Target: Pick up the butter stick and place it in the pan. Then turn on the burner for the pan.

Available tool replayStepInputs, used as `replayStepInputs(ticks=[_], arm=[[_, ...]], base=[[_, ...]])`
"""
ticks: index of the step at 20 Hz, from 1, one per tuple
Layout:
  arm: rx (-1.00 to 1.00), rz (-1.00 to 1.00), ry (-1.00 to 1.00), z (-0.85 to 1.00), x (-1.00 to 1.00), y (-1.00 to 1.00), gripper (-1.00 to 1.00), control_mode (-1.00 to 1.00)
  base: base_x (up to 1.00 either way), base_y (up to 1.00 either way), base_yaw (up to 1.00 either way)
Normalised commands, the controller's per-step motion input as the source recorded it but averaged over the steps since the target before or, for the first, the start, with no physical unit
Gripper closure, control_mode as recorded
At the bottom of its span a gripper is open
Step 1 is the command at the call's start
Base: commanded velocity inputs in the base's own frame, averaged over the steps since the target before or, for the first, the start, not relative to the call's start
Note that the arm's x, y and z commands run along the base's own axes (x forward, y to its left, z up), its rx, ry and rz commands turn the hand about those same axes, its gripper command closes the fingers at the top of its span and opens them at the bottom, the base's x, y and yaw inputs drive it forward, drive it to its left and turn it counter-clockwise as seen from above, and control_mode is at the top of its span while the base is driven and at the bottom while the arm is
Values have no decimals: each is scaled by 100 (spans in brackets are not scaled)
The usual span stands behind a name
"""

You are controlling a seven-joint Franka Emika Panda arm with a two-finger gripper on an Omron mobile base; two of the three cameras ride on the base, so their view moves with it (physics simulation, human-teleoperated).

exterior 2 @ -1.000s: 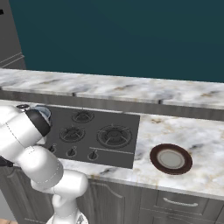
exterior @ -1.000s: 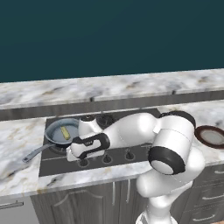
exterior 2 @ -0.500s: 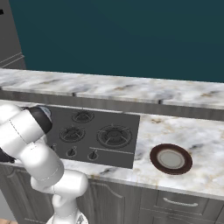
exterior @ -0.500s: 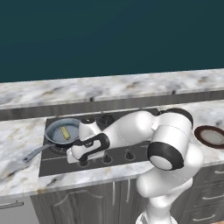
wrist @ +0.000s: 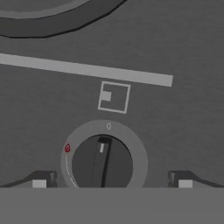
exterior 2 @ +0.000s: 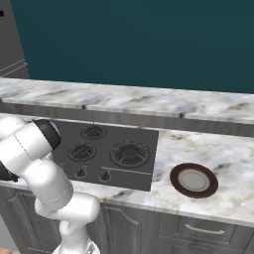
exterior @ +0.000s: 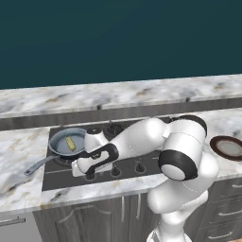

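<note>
I see even, flat rendered light, no glare, soft faint shadows; base views sharp, hand view slightly soft and dim grey.

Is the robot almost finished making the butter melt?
Halfway. The butter stick already lies in the pan on the cooktop. Now the open gripper hovers over a burner knob, one finger tip on each side, not gripping it. The knob's pointer is at the 0 mark, so turning the burner on is left.
</note>
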Motion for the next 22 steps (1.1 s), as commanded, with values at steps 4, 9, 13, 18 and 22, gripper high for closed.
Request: replayStepInputs(ticks=[4, 9, 13, 18, 22], arm=[[0, 0, 0, -7, 3, 6, -100, -100], [0, 0, 0, -11, 3, 5, -100, -100], [0, 0, 0, -13, 5, 5, -100, -100], [0, 0, 0, -19, 5, 4, -100, -100], [0, 0, 0, -22, 9, 11, 100, -100]], base=[[0, 0, 0], [0, 0, 0], [0, 0, 0], [0, 0, 0], [0, 0, 0]])
